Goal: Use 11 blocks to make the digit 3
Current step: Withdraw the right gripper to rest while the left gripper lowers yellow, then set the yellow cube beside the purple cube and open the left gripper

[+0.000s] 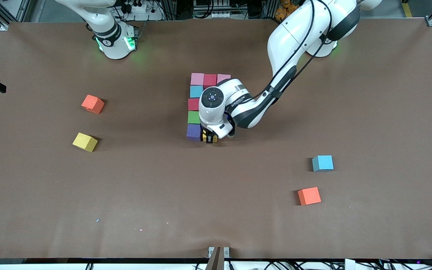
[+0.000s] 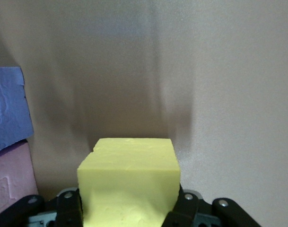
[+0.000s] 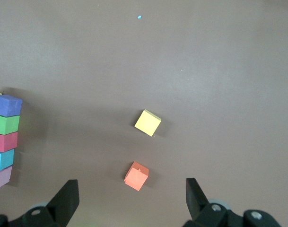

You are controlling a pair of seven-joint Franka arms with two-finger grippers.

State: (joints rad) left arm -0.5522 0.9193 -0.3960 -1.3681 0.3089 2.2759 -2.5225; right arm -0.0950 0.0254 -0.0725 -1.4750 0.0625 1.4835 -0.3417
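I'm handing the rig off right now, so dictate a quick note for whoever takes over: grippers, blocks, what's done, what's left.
Left gripper: shut on a yellow block, low at the figure's camera-side end beside the purple block.
Right gripper: open, waiting above the table.
Done: a row of pink, red, pink, with a column of sky-blue, red, green, purple down to the camera side.
Left: release the yellow; fill the rest. Loose: sky-blue block, another yellow block, two orange cubes.

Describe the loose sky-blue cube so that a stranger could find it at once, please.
Start from the multicoloured block figure at the table's middle, then look toward the left arm's end of the table and nearer the front camera. Two cubes lie there apart from it. The sky-blue cube is the farther one; its neighbour, the orange cube, lies nearer the camera.
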